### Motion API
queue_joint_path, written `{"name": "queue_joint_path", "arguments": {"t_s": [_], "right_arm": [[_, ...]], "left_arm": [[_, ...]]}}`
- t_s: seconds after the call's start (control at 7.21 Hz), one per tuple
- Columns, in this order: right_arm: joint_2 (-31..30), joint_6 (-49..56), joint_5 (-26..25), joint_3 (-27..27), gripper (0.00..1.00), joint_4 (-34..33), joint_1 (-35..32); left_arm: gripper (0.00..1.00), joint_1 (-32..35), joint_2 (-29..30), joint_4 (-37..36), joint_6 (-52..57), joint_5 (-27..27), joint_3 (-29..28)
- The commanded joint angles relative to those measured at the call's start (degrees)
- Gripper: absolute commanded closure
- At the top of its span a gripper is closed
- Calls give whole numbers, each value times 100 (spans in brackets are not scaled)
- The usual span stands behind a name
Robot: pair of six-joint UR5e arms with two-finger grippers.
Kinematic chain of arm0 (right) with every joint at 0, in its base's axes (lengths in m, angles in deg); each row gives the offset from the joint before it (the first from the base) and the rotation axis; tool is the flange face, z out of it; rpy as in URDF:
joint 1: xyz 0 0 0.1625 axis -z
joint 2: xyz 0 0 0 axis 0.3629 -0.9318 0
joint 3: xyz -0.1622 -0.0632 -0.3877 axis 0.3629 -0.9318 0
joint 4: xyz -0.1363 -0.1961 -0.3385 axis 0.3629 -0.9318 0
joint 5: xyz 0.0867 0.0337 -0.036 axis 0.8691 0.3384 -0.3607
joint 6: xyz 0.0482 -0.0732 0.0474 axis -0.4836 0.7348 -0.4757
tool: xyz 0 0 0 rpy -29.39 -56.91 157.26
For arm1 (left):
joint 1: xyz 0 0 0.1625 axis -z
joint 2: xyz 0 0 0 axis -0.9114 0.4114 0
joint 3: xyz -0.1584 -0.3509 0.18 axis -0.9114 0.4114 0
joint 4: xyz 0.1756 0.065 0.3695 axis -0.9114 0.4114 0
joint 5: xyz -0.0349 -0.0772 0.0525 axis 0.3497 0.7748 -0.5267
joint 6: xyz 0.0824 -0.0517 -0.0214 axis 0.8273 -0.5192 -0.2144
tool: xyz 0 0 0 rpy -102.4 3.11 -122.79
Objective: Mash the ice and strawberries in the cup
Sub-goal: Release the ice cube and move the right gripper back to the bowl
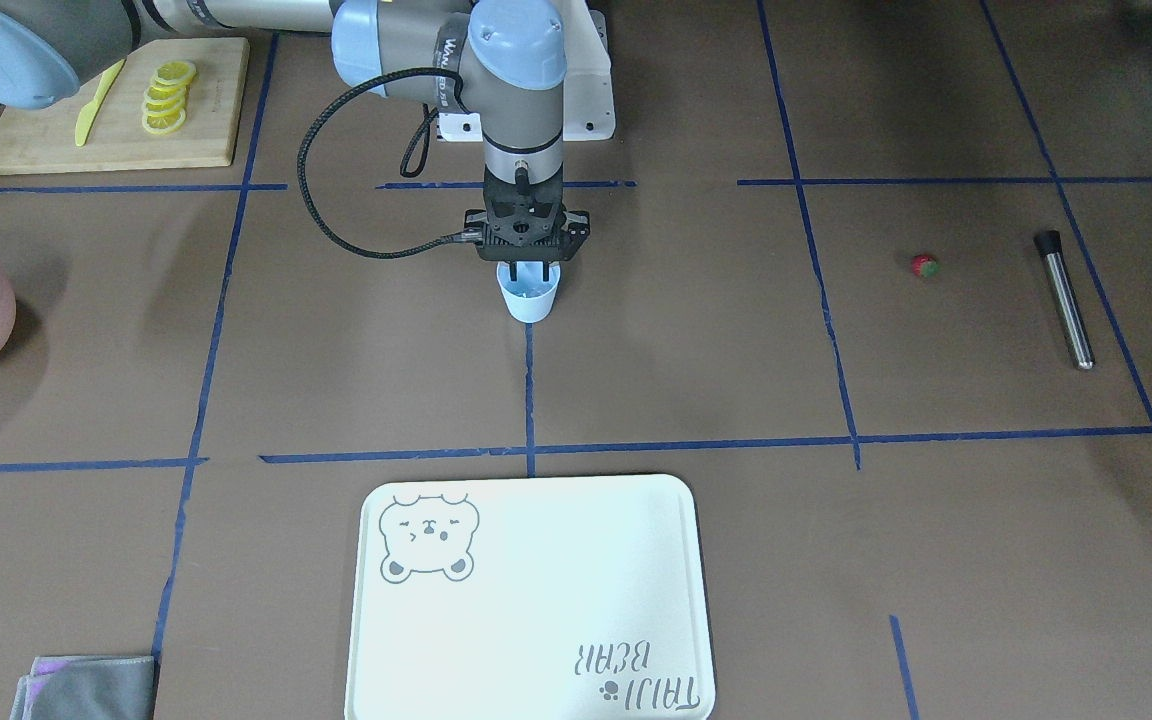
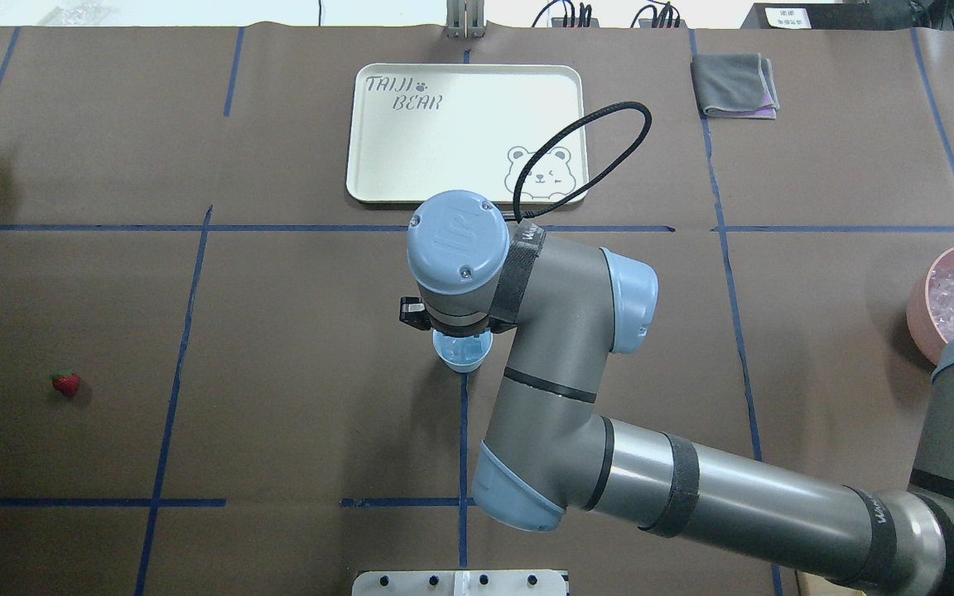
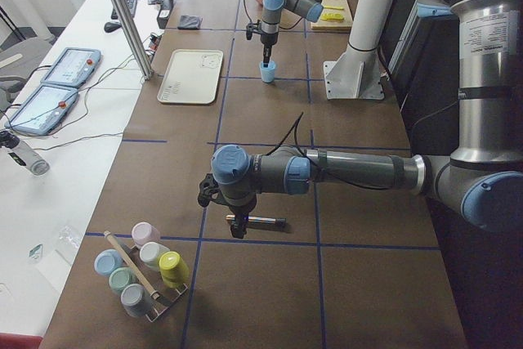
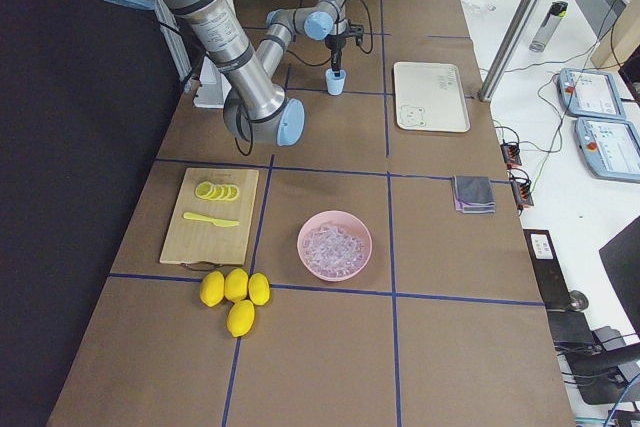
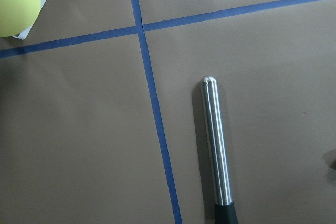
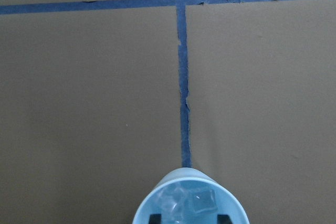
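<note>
So far, only ice (image 6: 191,203) is in the cup (image 1: 529,298).
Front view: the right gripper (image 1: 528,262) hangs spread over it, and the strawberry (image 1: 924,265) lies far off near the steel muddler (image 1: 1066,298). Left side view: the left gripper (image 3: 238,229) hovers above the muddler, and its grip cannot be told. Adding the strawberry and mashing are left.

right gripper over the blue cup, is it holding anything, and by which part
Nothing seems held: the right gripper is open, fingertips apart inside the rim of the cup, with the ice lying loose in it.
</note>
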State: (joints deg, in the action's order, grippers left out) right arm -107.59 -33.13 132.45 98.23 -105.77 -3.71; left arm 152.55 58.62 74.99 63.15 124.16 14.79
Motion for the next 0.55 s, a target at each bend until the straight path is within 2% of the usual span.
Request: {"name": "queue_joint_path", "arguments": {"t_s": [0.0, 0.28, 0.42], "right_arm": [[10, 1, 8, 48, 2, -2, -6], [28, 19, 60, 223, 1, -28, -172], [-15, 62, 278, 381, 1, -46, -452]], "left_arm": [[0, 0, 0, 0, -1, 1, 16], [0, 0, 0, 0, -1, -8, -1], [0, 0, 9, 17, -10, -8, 16]]}}
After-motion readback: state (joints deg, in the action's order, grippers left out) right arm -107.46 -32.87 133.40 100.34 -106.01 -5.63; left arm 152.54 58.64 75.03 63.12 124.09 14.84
